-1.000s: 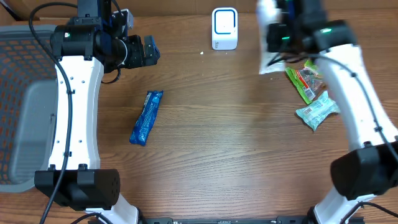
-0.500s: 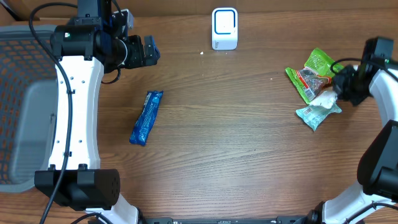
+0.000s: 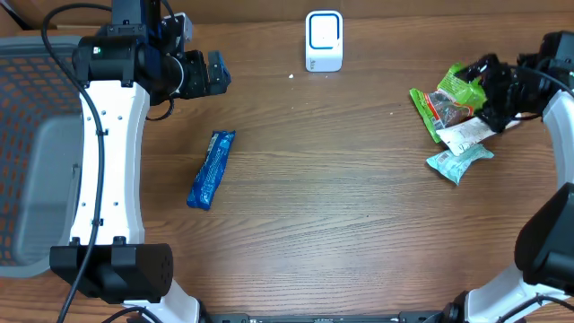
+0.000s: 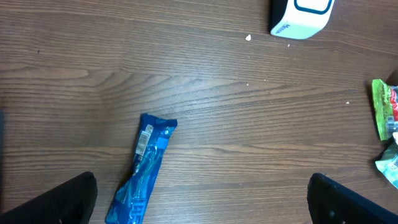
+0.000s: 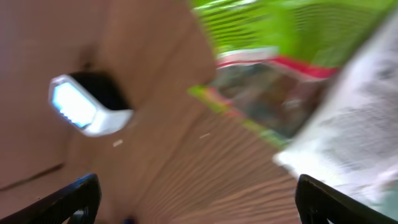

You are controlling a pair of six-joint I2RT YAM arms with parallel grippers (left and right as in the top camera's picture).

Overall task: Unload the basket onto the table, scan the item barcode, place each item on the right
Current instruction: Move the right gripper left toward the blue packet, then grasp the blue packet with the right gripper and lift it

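My right gripper [image 3: 495,90] hangs wide above the white packet [image 3: 466,135], right of the scanner [image 3: 324,40]; I have just let go of the packet.

I spot small print on the white scanner [image 4: 301,17], far edge of the counter [image 4: 249,124], but it's too blurred to read.

wooden table [image 3: 341,197] | scanner [image 3: 324,40]; blue bar [image 3: 212,169]; green packet [image 3: 441,108]; teal packet [image 3: 457,163]

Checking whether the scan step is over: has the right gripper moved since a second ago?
Yes. The right gripper has swung rightward, away from the scanner, to beside the green packet.
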